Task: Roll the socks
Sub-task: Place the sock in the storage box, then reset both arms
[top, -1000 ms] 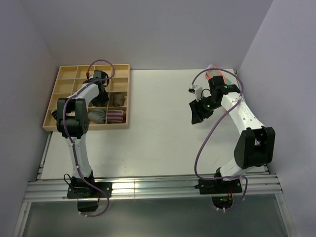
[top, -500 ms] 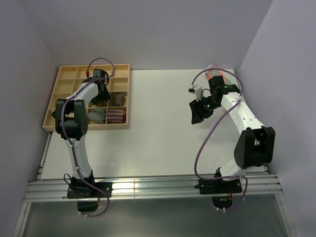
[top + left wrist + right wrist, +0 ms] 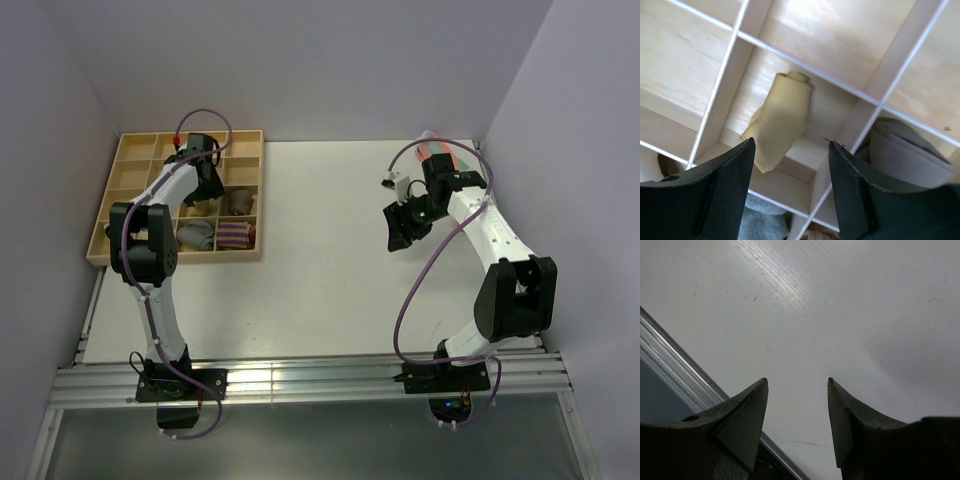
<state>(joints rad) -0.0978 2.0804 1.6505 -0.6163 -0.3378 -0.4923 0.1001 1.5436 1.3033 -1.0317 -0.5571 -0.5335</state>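
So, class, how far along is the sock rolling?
Done: the mustard-yellow fabric sock bundle lies rolled in a compartment of the wooden divided tray. In hand: nothing; the left gripper hangs open above it, the right gripper open over the white table. Left: probably just pulling clear.

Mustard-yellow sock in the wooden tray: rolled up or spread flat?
Rolled: the mustard-yellow fabric sock is a compact bundle with a coiled end showing, lying inside one compartment of the wooden divided tray.
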